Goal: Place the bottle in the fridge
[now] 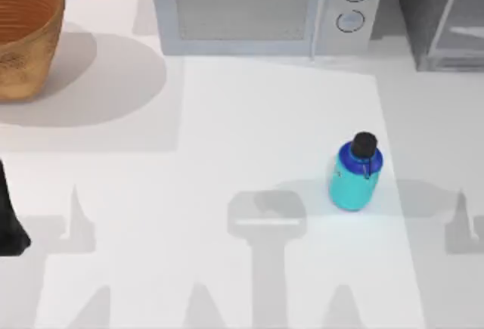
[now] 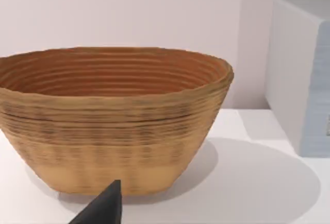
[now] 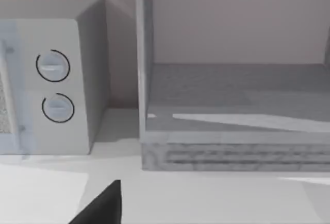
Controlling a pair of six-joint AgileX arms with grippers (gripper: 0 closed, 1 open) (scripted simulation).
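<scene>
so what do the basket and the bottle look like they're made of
The basket looks woven from coiled straw or wicker, matte tan, judging by its stacked ribbed rings. The bottle looks like smooth, slightly glossy plastic: teal body, blue shoulder, black cap.

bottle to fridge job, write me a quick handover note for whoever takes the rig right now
Left tool: parked at the table's left edge, facing the wicker basket; holds nothing of the job.
Right tool: faces the fridge and the microwave; holds nothing of the job.
Bottle: stands free on the table, right of centre, in front of the microwave, cap on.
Fridge: back right corner, its inside open to view.
Done: nothing yet.
Left: grasp the bottle, probably with the right arm, carry it to the fridge, set it inside.
</scene>
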